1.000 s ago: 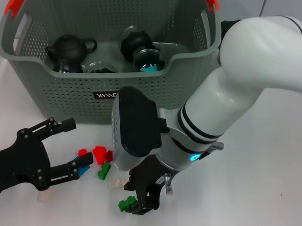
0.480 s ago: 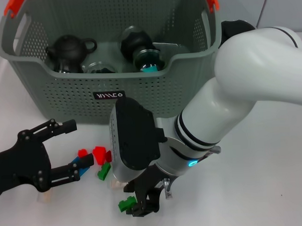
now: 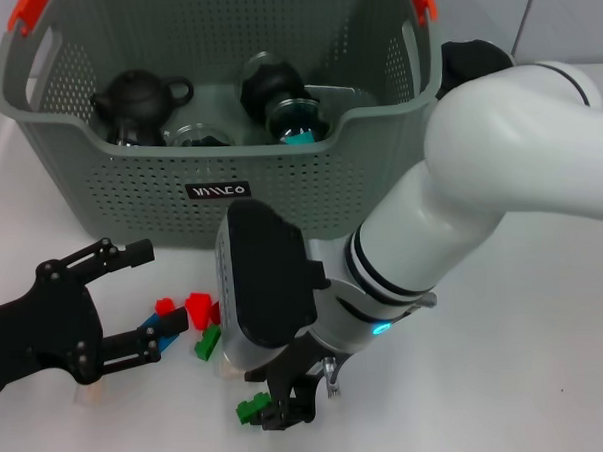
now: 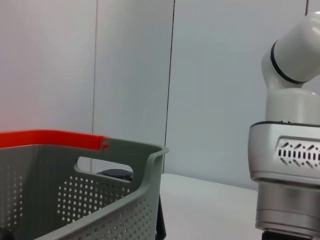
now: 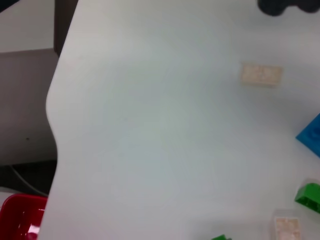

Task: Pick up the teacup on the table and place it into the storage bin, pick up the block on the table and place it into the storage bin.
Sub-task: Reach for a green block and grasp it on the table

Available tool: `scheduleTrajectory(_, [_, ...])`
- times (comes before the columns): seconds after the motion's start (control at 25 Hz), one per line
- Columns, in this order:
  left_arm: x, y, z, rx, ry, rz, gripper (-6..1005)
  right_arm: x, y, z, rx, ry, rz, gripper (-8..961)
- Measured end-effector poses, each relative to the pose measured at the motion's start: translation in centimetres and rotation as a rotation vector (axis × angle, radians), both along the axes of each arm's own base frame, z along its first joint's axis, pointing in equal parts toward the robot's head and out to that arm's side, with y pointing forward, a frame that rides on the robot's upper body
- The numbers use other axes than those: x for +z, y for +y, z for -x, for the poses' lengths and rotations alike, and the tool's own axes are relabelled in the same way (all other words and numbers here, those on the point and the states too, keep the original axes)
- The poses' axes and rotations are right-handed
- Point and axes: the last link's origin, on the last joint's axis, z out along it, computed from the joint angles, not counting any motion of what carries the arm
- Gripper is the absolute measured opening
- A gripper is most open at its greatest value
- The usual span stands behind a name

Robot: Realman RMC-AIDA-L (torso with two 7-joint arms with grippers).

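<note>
The grey perforated storage bin (image 3: 130,183) with orange handle clips stands at the back and also shows in the left wrist view (image 4: 100,200). It holds a black teapot (image 3: 136,101) and dark cups (image 3: 295,116). No teacup shows on the table. Small blocks lie in front of the bin: red (image 3: 197,309), blue (image 3: 167,338), green (image 3: 208,342) and beige (image 3: 228,367). Another green block (image 3: 252,409) lies at the tip of my right gripper (image 3: 287,407), which is low over the table and open. My left gripper (image 3: 140,298) is open at the left, beside the blue block.
A second beige block (image 3: 87,396) lies near the front left; it also shows in the right wrist view (image 5: 261,74). My bulky white right arm (image 3: 451,209) reaches across the table's middle. The table's rounded edge (image 5: 52,125) and a red object (image 5: 20,220) below it show in the right wrist view.
My right arm has shifted only slightly, its gripper still at the green block. The blocks and my left gripper have not moved.
</note>
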Motion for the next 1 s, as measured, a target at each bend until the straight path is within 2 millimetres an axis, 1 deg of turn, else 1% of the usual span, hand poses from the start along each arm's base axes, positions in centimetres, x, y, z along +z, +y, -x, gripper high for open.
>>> scheduleTrajectory(0.2, [0.00, 0.02, -0.02, -0.001, 0.000, 0.000, 846, -0.18, -0.16, -0.15, 0.006, -0.008, 0.005, 455])
scheduleTrajectory(0.4, [0.00, 0.04, -0.03, -0.001, 0.000, 0.000, 846, -0.27, 0.02, -0.35, 0.007, -0.013, -0.004, 403])
scheduleTrajectory(1.0, [0.10, 0.05, -0.19, -0.012, -0.005, 0.005, 847, -0.38, -0.16, -0.14, 0.018, -0.002, 0.015, 198])
